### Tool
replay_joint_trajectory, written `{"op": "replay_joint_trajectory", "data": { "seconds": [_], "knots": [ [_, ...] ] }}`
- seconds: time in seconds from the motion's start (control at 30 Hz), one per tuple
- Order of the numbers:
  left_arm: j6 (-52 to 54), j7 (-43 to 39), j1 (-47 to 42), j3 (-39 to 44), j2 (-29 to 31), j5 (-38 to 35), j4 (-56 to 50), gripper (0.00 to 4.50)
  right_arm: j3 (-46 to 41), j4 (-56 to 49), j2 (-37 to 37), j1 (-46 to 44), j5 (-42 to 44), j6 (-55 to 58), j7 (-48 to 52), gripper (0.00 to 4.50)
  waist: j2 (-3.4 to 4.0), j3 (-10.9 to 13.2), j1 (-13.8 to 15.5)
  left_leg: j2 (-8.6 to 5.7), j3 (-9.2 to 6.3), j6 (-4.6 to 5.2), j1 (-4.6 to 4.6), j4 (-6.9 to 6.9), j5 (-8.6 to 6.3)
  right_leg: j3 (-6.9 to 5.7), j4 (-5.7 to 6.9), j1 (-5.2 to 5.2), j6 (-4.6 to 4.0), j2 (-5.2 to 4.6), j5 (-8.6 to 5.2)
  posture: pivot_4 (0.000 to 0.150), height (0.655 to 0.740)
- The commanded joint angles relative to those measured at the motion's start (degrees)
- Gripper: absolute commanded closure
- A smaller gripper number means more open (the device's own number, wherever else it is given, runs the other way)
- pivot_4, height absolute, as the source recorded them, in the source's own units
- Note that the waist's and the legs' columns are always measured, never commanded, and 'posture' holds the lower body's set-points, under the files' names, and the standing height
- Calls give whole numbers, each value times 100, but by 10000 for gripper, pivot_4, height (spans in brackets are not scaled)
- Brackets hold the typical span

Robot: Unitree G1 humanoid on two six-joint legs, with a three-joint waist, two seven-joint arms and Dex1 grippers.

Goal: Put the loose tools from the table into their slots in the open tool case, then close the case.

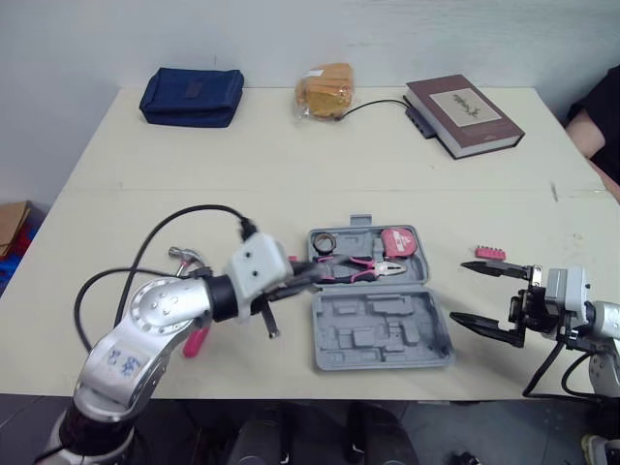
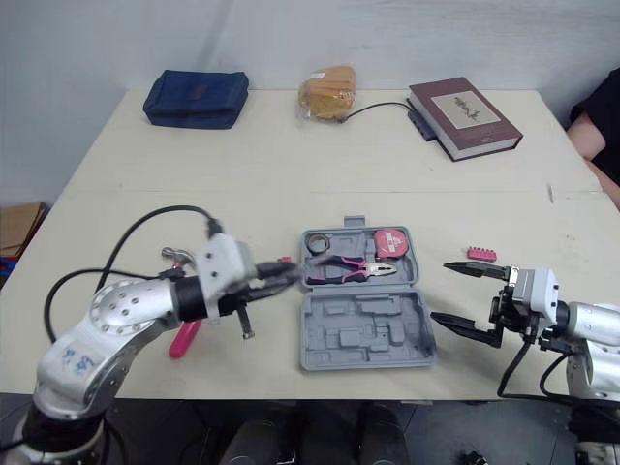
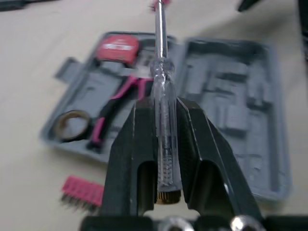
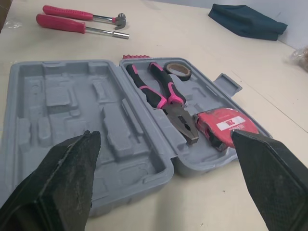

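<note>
Left gripper (image 3: 162,103) clamped on clear-handled screwdriver (image 3: 160,72), held at left edge of open tool case (image 1: 383,334), shaft pointing across it. I count 3 items seated in far half: pliers (image 1: 358,268), tape measure (image 1: 397,241), tape roll (image 1: 323,239). Right gripper (image 1: 459,291) has fingers spread wide, just right of case. Pink bit strip (image 1: 489,253) on table near it. Hammer (image 4: 77,13) and pink-handled driver (image 4: 72,25) lie side by side on table left of case.

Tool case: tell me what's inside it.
In the far half of the case lie pliers, a tape measure and a tape roll. The near half's moulded slots look empty. Anything beneath those three tools is hidden.
</note>
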Motion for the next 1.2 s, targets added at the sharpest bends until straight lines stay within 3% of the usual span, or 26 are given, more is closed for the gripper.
{"op": "replay_joint_trajectory", "data": {
  "seconds": [0.03, 0.23, 0.3, 0.4, 0.5, 1.2],
  "knots": [
    [546, -249, -592, -613, 54, -4, 288, 44957, -255, -149, -144, 66, 81, -56, -40, 0, -1, 1, 1, -2, 0, 3, 0, 0, 2, 1, 1, 0, 3, 1, 2, 1500, 7400],
    [1092, -65, -1334, -1112, -299, 167, 910, 44957, -357, -213, -156, 236, 95, -36, -60, 0, -4, 2, 3, -1, 0, 4, -4, 0, 2, 3, -2, 0, 7, 5, 4, 1500, 7400],
    [1132, -66, -1690, -1684, -363, 525, 1236, 44957, -402, -263, -136, 372, 108, -57, -50, 0, -5, 3, 10, -3, 1, 7, -4, 1, 4, 3, -4, 1, 8, 5, 4, 1500, 7400],
    [1294, 52, -2098, -2027, -817, 665, 1544, 44957, -433, -286, -104, 492, 114, -96, -76, 0, -5, 3, 25, -9, 0, 11, -4, 1, 7, 7, -5, 1, 12, 4, 7, 1500, 7400],
    [1278, -66, -2412, -2546, -726, 1033, 1707, 44957, -436, -325, -69, 588, 122, -128, -93, 0, -8, 5, 13, -12, 1, 14, -6, 2, 8, 10, -7, 1, 19, 2, 10, 1500, 7400],
    [1682, -43, -2532, -2685, -1102, 1227, 1959, 44957, -272, -1011, 54, 851, 75, 48, -655, 0, -9, 6, 11, -11, 0, 13, -5, 4, 13, 13, -4, 0, 17, 0, 9, 1500, 7400]
  ]
}}
